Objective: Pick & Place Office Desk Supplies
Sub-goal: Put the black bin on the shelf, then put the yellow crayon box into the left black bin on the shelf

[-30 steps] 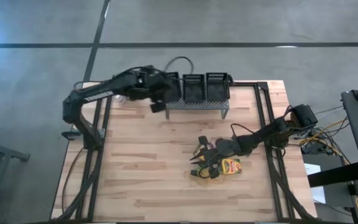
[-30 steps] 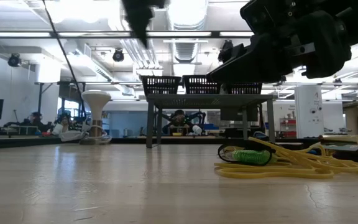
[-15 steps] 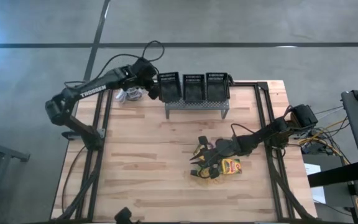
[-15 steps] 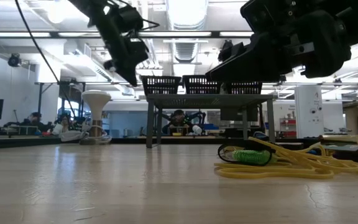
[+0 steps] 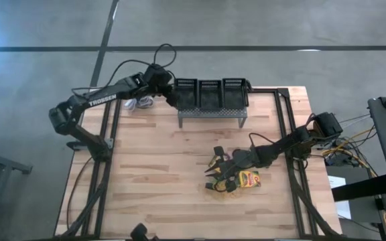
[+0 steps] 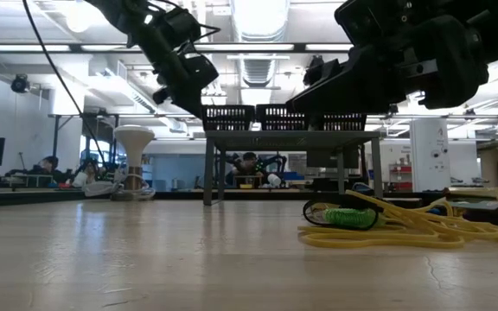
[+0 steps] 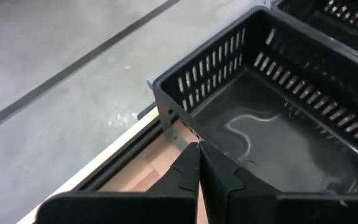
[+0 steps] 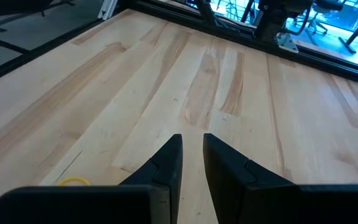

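Two arms | left claw (image 7: 199, 163) (closed) beside bin (image 7: 272, 118) | right low

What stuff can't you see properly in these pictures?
- High view: the right gripper covers part of the pile beside the crayon box, so the small pieces underneath can't be counted.
- Low view: the rubber bands run off the picture's right edge.
- Left wrist view: the shut left gripper hides part of the bin; the pale curl inside can't be identified.
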### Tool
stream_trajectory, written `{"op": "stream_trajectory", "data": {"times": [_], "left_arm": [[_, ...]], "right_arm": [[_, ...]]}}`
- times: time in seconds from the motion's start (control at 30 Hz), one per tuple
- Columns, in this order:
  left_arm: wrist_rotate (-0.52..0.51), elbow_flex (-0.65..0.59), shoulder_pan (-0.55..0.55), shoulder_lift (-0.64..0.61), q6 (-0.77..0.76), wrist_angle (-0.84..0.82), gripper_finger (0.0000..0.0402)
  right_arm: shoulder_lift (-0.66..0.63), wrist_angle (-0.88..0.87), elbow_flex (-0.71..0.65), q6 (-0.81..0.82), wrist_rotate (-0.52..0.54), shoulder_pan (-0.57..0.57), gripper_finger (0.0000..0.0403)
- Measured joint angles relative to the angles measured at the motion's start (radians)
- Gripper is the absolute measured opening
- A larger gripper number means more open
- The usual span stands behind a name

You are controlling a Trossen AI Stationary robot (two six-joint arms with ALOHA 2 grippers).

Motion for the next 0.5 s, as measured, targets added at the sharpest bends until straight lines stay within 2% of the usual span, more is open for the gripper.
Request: {"op": "stream_trajectory", "data": {"times": [0.3,0.5], "left_arm": [[0.0,0.0,-0.013,-0.004,-0.014,-0.003,0.0009],[-0.047,0.034,-0.021,-0.074,-0.003,-0.157,0.0009]], "right_arm": [[0.0,0.0,0.0,0.002,0.0,0.0,0.0061],[0.0,0.006,0.0,0.001,0.011,0.0,0.0061]]}}
